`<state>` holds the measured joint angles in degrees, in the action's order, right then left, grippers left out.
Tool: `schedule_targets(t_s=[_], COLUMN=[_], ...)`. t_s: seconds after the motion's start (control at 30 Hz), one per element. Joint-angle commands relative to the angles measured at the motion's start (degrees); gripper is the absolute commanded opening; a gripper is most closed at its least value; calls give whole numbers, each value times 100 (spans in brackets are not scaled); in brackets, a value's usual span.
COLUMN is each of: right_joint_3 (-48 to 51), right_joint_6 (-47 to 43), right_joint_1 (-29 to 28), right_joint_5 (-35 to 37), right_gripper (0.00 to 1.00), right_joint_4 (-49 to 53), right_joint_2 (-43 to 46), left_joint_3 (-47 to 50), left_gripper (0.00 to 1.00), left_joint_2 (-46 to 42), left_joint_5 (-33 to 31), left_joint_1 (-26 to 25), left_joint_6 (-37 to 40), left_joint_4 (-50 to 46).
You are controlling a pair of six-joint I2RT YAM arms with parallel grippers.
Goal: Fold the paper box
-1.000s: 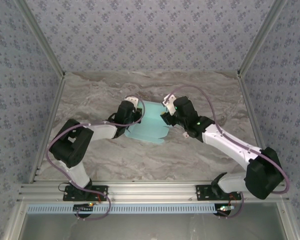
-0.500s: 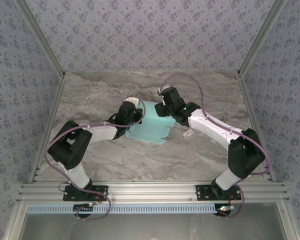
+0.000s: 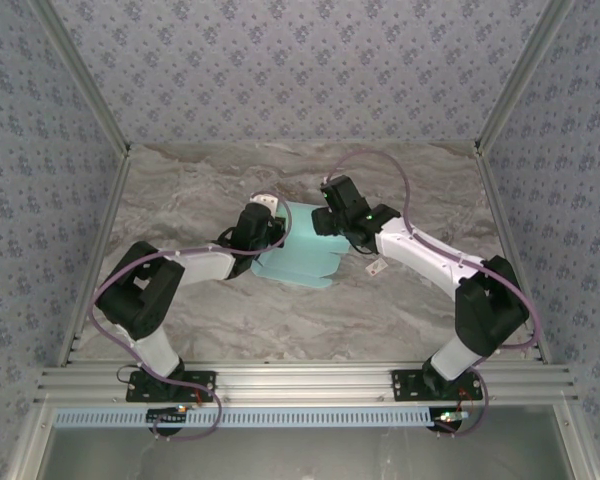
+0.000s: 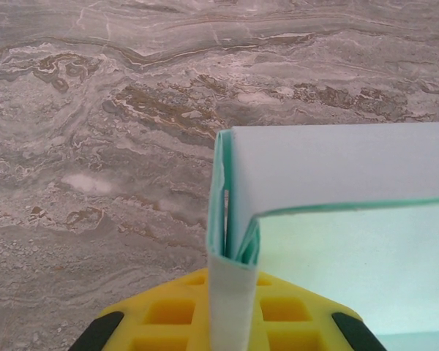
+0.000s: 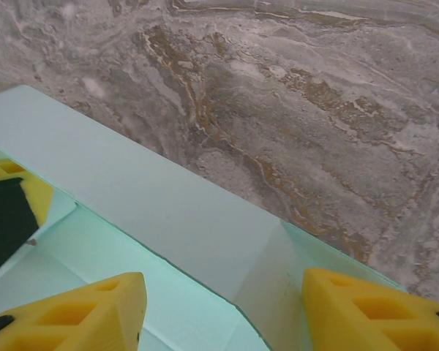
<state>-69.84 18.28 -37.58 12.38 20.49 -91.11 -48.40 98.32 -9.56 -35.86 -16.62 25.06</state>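
Top external: paper box point(image 3: 298, 252) sits mid table point(image 3: 180, 190), part-folded, an arm at each side.
L gripper point(image 4: 233, 311) pinched on box's left edge, walls partly up. R gripper point(image 5: 223, 311) wide over far-right flap. Flaps and closing look left to do.

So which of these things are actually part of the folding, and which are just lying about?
In the job: paper box; left gripper, pinching its edge; right gripper, open over it.
Lying about: small white tag on the table.
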Motion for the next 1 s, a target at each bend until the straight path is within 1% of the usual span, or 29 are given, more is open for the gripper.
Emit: schedule_targets(t_s=[0.0,0.07,0.1,0.2,0.37,0.43,0.57,0.7,0.83,0.97], right_joint_3=[101,103,334,536,969,1055,1173,1372,1669,2011], right_joint_6=[493,670,766,1116,1335,1301,1117,897,894,1163], right_joint_1=[1,-2,-3,40,76,86,93,59,-89,-244], right_joint_5=[-367,-501,-577,-783,-1148,-1185,-1082,-671,-343,-143], right_gripper=[58,56,55,51,49,49,52,59,61,63], right_joint_4=[-305,-510,-659,-1129,-2072,-2189,-1911,-1227,-698,-418], right_joint_2=[-88,-76,-52,-6,106,176,385,775,1254,1652], left_joint_3=[-3,-11,-12,-12,2,29,41,51,77,137], left_gripper=[10,11,11,11,11,11,11,10,10,11], left_joint_2=[-197,-208,-208,-208,-217,-222,-257,-309,-364,-453], left_joint_5=[-92,-97,-101,-112,-133,-180,-332,-514,-616,-609], left_joint_1=[-73,-80,-89,-107,-129,-132,-130,-132,-129,-128], left_joint_6=[-57,-52,-44,-47,-52,-76,-104,-124,-172,-197], left_joint_4=[34,32,30,46,65,70,25,-71,-111,-59])
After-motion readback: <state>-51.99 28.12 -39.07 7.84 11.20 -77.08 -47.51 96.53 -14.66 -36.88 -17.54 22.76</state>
